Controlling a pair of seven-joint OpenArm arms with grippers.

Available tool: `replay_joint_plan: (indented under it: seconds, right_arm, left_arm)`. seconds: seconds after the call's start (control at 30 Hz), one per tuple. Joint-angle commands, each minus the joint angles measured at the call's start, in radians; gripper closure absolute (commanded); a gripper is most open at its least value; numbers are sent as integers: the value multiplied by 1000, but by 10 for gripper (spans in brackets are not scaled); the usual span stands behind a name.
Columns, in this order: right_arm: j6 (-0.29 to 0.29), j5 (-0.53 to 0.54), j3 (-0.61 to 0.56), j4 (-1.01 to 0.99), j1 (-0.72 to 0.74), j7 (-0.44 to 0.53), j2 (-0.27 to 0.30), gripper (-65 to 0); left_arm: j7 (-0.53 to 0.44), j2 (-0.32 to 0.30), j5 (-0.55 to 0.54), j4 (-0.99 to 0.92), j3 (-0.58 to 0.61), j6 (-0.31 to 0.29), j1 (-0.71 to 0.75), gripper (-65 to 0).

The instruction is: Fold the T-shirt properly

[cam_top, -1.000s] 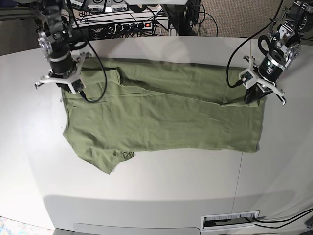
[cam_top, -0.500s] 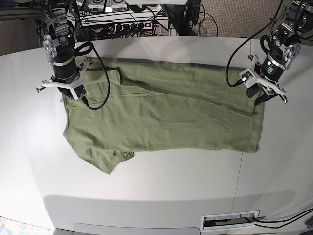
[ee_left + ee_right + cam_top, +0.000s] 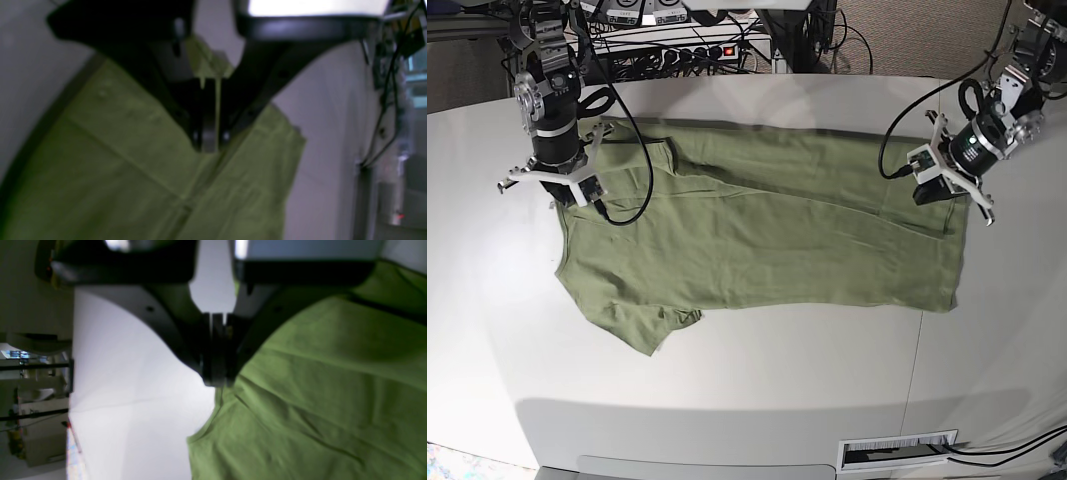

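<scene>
The olive-green T-shirt (image 3: 767, 240) lies spread flat across the white table (image 3: 757, 390), its far edge folded over. On the base view's right, my left gripper (image 3: 940, 195) sits on the hem corner. In the left wrist view it (image 3: 208, 141) is shut, with a strip of green fabric (image 3: 133, 173) pinched between its fingers. On the base view's left, my right gripper (image 3: 567, 197) is at the shirt's far-left corner. The right wrist view shows it (image 3: 217, 381) shut at the cloth's edge (image 3: 317, 390), which is drawn up to the fingertips.
A power strip and tangled cables (image 3: 697, 50) run behind the table's far edge. A slotted white panel (image 3: 897, 450) sits at the near edge. Bare tabletop surrounds the shirt on all sides.
My left gripper opened, then shut again on the hem, and its arm tilted and shifted left. My right gripper stayed shut and drifted a little left and toward the near edge.
</scene>
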Motion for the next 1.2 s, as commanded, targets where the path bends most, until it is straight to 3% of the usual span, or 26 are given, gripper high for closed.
replay_joint_plan:
  seconds: [0.0,0.43,0.73,1.0,1.17]
  right_arm:
    - [3,-20,8,-1,8,24,12,0]
    - [223,-30,8,-134,58,39,15,0]
    - [288,39,8,-136,50,-49,38,0]
    - [291,41,8,-136,-10,-79,103,0]
    - [291,49,8,-135,-37,-124,129,0]
  left_arm:
    - [-11,-19,-3,-7,-9,-5,-24,0]
    - [-28,-19,-2,-79,-9,-236,-76,0]
    - [-27,-22,-3,-87,-9,-286,-38,0]
    - [-27,-27,2,-87,-9,-306,50,0]
    - [-29,-69,9,-87,-9,-308,102,0]
